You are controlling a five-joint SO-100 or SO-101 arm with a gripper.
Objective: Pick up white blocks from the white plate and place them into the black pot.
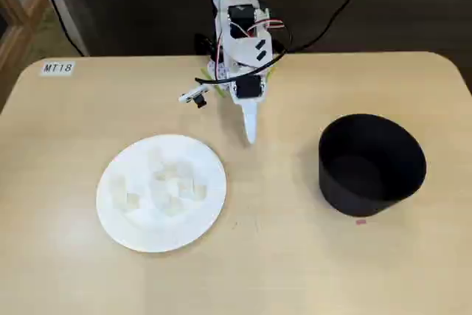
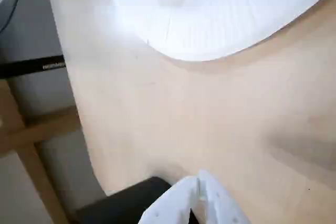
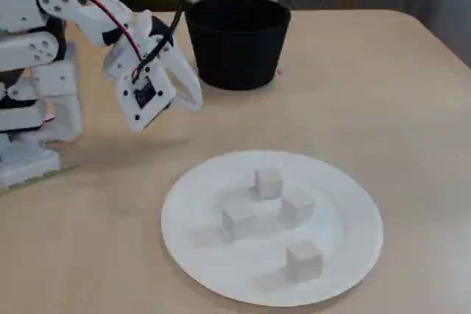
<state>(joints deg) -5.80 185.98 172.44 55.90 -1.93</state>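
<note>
The white plate (image 1: 118, 220) lies at the front left of the table in a fixed view, and in the foreground of the other fixed view (image 3: 206, 248). Several small white blocks (image 3: 268, 182) sit on it, apart from one another; they look faint in the top-down fixed view (image 1: 196, 189). The black pot (image 1: 371, 164) stands at the right, upright, and its inside looks empty (image 3: 237, 40). My gripper (image 1: 249, 135) hangs between plate and pot, above the table, shut and empty (image 3: 196, 101). In the wrist view its tips (image 2: 200, 178) meet below the plate's ribbed rim (image 2: 210, 40).
The arm's white base (image 3: 33, 145) stands at the table's back edge, with cables trailing behind it. A label reading MT18 (image 1: 57, 68) is stuck at the back left corner. A dark shape (image 2: 126, 203) shows at the bottom of the wrist view.
</note>
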